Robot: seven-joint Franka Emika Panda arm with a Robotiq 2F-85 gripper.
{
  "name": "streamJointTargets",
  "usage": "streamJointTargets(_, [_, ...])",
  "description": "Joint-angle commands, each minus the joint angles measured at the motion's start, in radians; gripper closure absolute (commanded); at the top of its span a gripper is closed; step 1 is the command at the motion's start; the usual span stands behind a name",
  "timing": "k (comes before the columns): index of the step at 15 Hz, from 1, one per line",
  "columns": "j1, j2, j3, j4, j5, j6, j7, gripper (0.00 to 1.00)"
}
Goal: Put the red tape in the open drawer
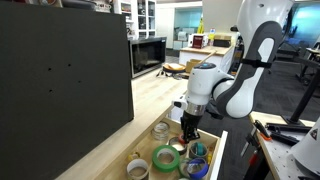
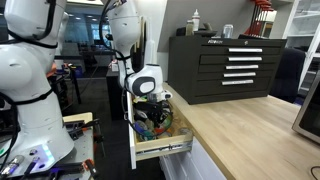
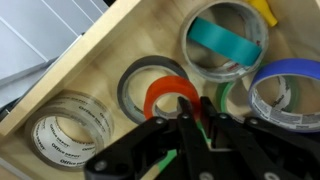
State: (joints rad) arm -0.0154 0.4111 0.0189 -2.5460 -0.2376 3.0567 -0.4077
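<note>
Wrist cam: 1 red tape (image 3: 172, 86), 7 other rolls (image 3: 226, 38), 1 drawer (image 3: 118, 56).

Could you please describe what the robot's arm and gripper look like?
The arm is glossy white, built of rounded, tubular links with dark grey to black sections at the joints. The gripper is black and more angular than the arm. In the wrist view its two fingers appear as matte black linkage bars. No readable markings can be made out on either.
</note>
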Motion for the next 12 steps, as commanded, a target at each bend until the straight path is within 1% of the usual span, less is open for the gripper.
streamJointTargets(1, [-0.031, 0.052, 0.015, 0.078, -0.005, -0.006, 0.017, 0.96])
streamJointTargets(8, [-0.103, 0.112, 0.057, 0.178, 0.012, -0.058, 0.007, 0.96])
streamJointTargets(12, [-0.14, 0.12, 0.098, 0.197, 0.029, -0.088, -0.001, 0.96])
